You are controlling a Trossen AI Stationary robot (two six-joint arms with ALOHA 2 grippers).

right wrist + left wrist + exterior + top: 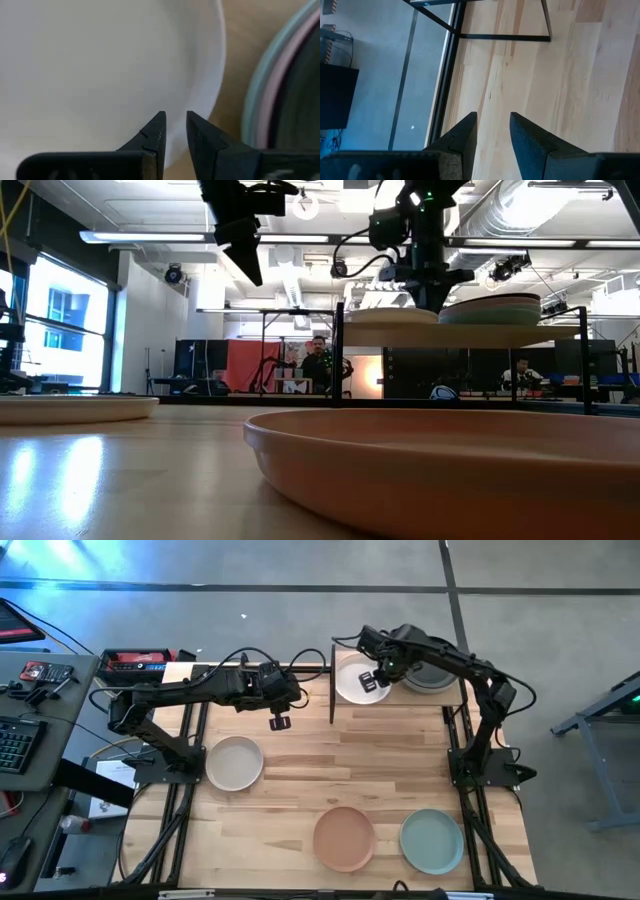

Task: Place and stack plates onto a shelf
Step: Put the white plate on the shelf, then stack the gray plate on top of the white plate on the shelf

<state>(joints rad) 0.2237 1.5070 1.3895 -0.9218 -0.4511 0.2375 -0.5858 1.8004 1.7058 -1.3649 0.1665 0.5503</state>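
- The right gripper [372, 680] hangs over the white plate [352, 680], which lies on the shelf [455, 690] at its left end; its fingers [155, 135] stand a narrow gap apart with nothing between them, so it looks released, the plate set down
- Beside the white plate, at the shelf's right end, sits a stack of plates [430, 675] with a grey one on top; teal and pink rims show in the right wrist view
- To finish well, I judge the right arm should rise straight up before swinging off; a sideways pull could drag the white plate toward the shelf's edge
- The left gripper [279, 722] hovers empty, slightly parted, over bare tabletop [390, 755] near the shelf's left upright [331, 680]
- Three plates wait on the tabletop: cream [234, 763] near the left edge; terracotta [344, 838] and sage green [431, 841] along the front edge; cream lies nearest the left arm
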